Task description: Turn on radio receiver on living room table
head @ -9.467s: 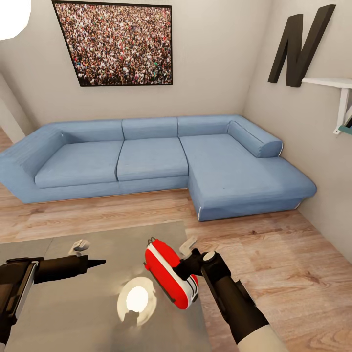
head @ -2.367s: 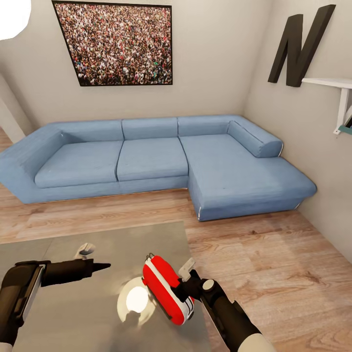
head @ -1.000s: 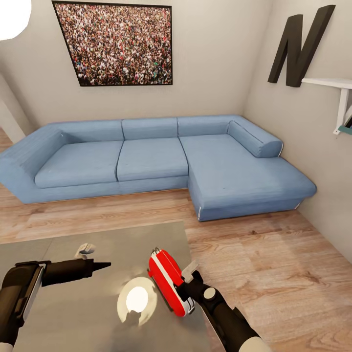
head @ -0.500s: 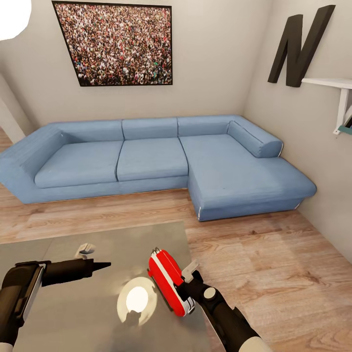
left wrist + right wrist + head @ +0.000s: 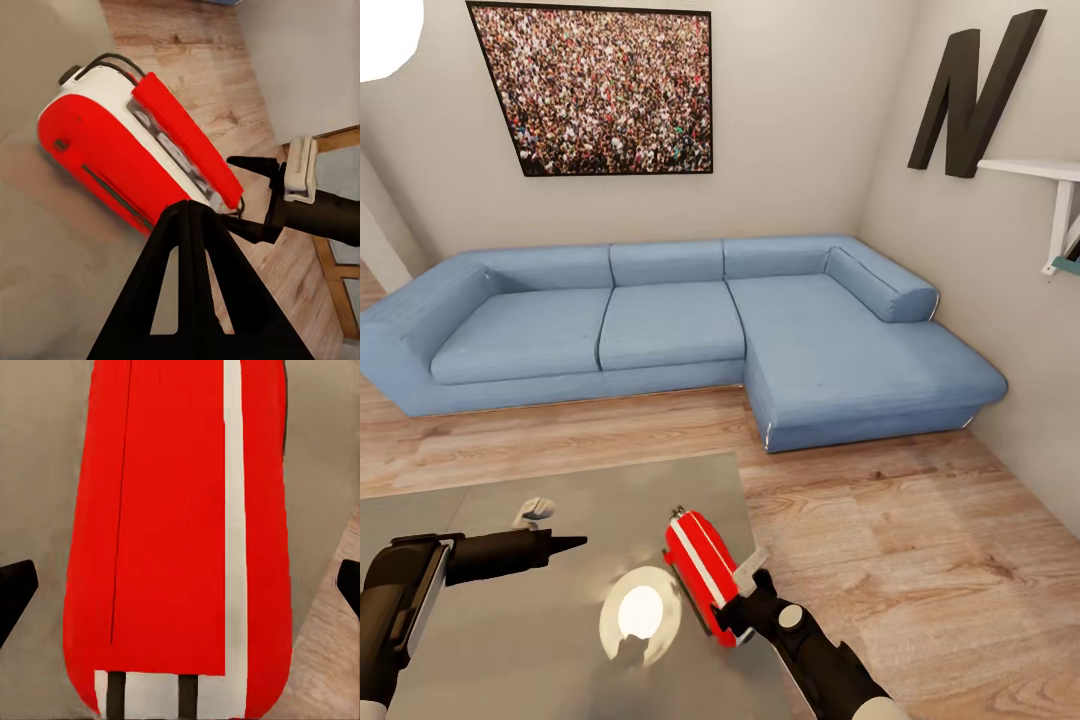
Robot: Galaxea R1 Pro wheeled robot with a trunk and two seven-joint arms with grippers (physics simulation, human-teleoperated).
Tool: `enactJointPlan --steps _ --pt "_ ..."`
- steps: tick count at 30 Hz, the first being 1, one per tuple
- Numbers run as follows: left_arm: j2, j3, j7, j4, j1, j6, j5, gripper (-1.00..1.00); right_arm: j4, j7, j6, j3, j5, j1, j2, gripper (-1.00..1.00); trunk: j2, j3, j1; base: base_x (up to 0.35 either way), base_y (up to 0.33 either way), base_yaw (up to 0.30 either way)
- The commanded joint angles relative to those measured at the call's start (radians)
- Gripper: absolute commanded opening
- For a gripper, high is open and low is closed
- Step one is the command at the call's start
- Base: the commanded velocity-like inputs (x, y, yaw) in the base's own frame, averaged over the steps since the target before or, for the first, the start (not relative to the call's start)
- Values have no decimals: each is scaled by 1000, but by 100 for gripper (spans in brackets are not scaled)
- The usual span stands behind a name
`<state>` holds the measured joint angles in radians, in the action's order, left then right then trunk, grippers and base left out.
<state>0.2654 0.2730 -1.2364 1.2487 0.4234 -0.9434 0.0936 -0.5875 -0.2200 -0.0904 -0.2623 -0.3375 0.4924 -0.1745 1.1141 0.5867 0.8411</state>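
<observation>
Radio receiver (image 5: 701, 572) sits near the right edge of the glossy grey counter (image 5: 480, 640), lying at a slant w/ its small handle toward the sofa (image 5: 660, 330). Right hand (image 5: 745, 592) is at the radio's near end; in right wrist view its two black fingertips (image 5: 15, 585) stand spread wide either side of the red body, not touching it, so released. Left hand (image 5: 565, 544) hovers over the counter, apart from the radio, tips together in a point, clenched on nothing. Wood floor (image 5: 920, 540) to the right. Crowd photo (image 5: 600, 90) & black "N" (image 5: 972, 92) on beige walls.
</observation>
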Motion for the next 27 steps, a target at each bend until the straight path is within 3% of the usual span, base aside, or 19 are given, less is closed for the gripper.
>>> enactJointPlan --steps 1,13,17,25,27 --pt "0 0 0 0 0 0 0 -100 0 0 0 0 0 0 0 100 0 0 0 0 0 0" --pt "0 0 0 0 0 0 3 -100 -15 -13 -8 -6 -6 0 0 100 0 0 0 0 0 0" --pt "0 0 0 0 0 0 3 -100 -77 -16 -23 -11 -8 0 0 100 0 0 0 0 0 0" --pt "0 0 0 0 0 0 3 -100 -273 -31 -173 -14 -6 0 0 100 0 0 0 0 0 0" --pt "0 0 0 0 0 0 3 -100 -358 -38 -264 -15 -5 0 0 100 0 0 0 0 0 0"
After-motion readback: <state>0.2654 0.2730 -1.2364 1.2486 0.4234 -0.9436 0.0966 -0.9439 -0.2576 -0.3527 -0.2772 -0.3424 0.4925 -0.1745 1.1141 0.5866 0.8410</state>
